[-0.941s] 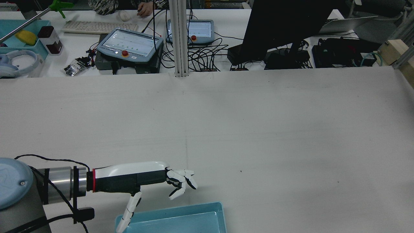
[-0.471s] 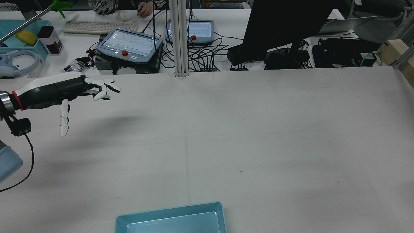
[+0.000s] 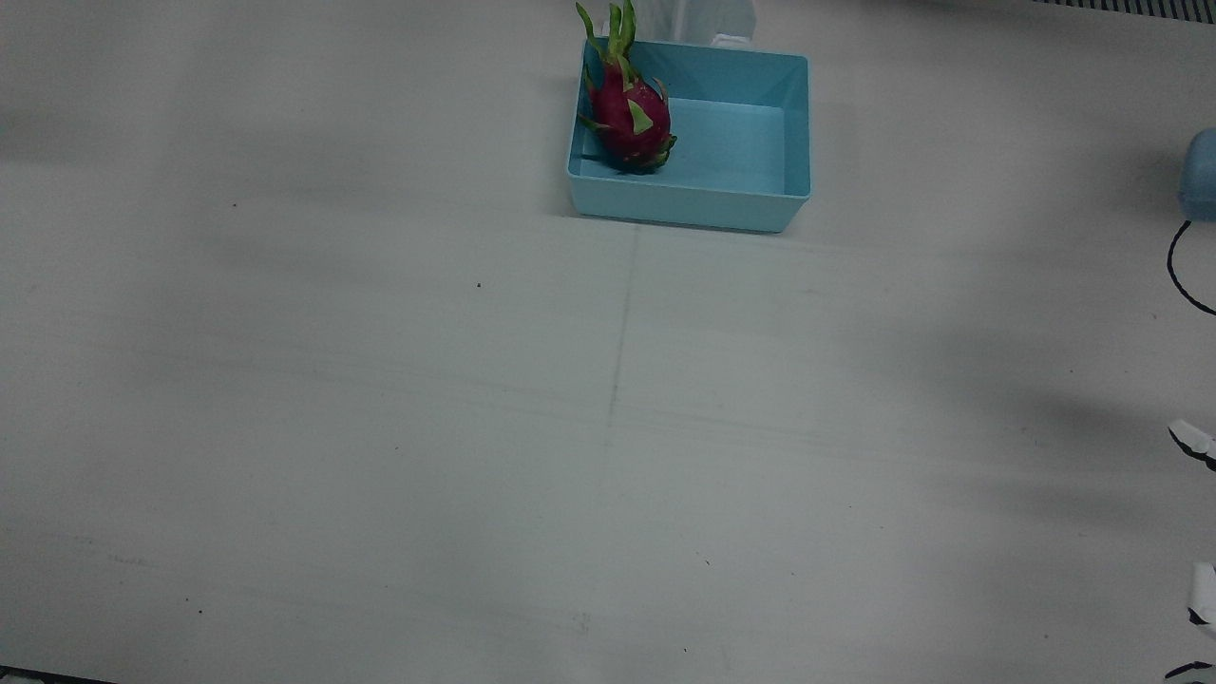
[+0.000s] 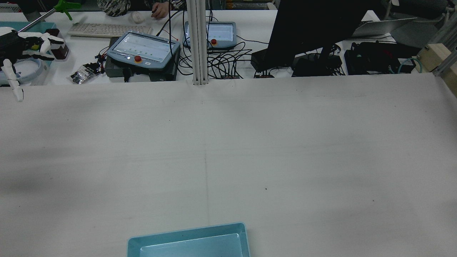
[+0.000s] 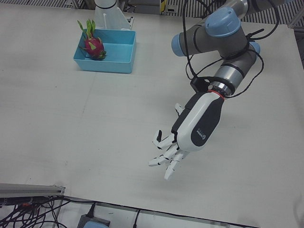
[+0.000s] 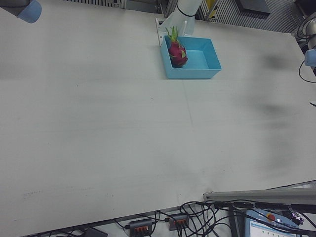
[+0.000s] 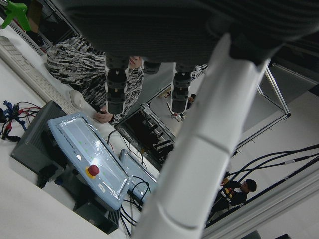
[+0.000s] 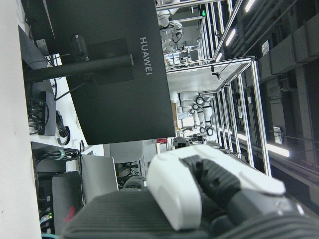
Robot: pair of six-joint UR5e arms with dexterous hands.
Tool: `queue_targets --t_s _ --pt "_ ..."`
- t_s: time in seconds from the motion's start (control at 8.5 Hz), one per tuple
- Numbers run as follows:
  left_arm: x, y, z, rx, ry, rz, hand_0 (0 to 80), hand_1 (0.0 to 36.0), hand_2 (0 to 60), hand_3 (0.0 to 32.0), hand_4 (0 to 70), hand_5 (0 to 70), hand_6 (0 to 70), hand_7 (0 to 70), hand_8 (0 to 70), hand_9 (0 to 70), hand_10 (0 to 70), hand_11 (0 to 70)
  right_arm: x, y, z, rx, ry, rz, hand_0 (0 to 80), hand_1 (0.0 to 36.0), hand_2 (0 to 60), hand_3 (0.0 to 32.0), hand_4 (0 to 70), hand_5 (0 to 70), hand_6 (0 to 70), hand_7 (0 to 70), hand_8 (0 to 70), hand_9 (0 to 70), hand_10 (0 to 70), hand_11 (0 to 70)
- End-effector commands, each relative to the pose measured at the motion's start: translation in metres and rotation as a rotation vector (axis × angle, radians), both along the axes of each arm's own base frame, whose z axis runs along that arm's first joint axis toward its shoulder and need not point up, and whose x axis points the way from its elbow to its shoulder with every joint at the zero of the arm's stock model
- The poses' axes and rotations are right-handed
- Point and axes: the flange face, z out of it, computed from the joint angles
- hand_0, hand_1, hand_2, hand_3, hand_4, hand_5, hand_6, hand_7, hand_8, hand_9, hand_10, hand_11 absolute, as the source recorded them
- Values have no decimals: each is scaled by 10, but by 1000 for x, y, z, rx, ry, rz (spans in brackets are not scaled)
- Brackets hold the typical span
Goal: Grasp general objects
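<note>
A pink dragon fruit (image 3: 629, 114) with green scales lies in the left part of the light blue bin (image 3: 689, 204), at the table edge nearest the robot. The fruit (image 5: 93, 45) and the bin (image 5: 102, 65) also show in the left-front view. My left hand (image 5: 183, 135) hovers open over the far left side of the table, fingers spread and holding nothing, well away from the bin. In the rear view the left hand (image 4: 25, 42) sits at the top left corner. Only a part of my right hand (image 8: 199, 199) shows, in its own view, with its fingers hidden.
Past the table's far edge stand two teach pendants (image 4: 142, 50), a keyboard (image 4: 107, 29), a dark monitor (image 4: 314, 28), tangled cables and an upright metal post (image 4: 199, 43). Headphones (image 4: 25, 67) lie below my left hand. A person's hand (image 4: 159, 10) rests by a mouse.
My left hand has swung from beside the blue bin across the table to its far left corner. It stayed open and holds nothing.
</note>
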Motion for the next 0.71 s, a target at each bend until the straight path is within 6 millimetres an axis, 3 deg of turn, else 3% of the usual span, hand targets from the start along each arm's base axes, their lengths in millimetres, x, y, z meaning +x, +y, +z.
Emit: queue_targets --t_s 0.0,0.12,0.24,0.47,0.59 --pt "-38 -13 16 -28 -2 -155 800 308 0 126 149 700 104 171 10 20 65 131 0 0 0 0 0 0 0 0 0 0 0 0 0 0 0 0 0 0" --pt "-47 -21 51 -109 102 -300 800 305 0 212 59 700 45 109 0 7 39 96 0 0 0 0 0 0 0 0 0 0 0 0 0 0 0 0 0 0" --pt "-34 -33 90 -152 279 -343 800 281 0 228 0 689 30 84 0 2 27 78 0 0 0 -2 0 0 0 0 0 0 0 0 0 0 0 0 0 0" --pt "-33 -34 90 -127 293 -330 800 274 0 170 36 700 50 106 0 7 28 78 0 0 0 0 0 0 0 0 0 0 0 0 0 0 0 0 0 0" --pt "-36 -26 104 -122 300 -328 800 287 0 146 54 659 43 94 0 4 2 42 0 0 0 0 0 -1 0 0 0 0 0 0 0 0 0 0 0 0"
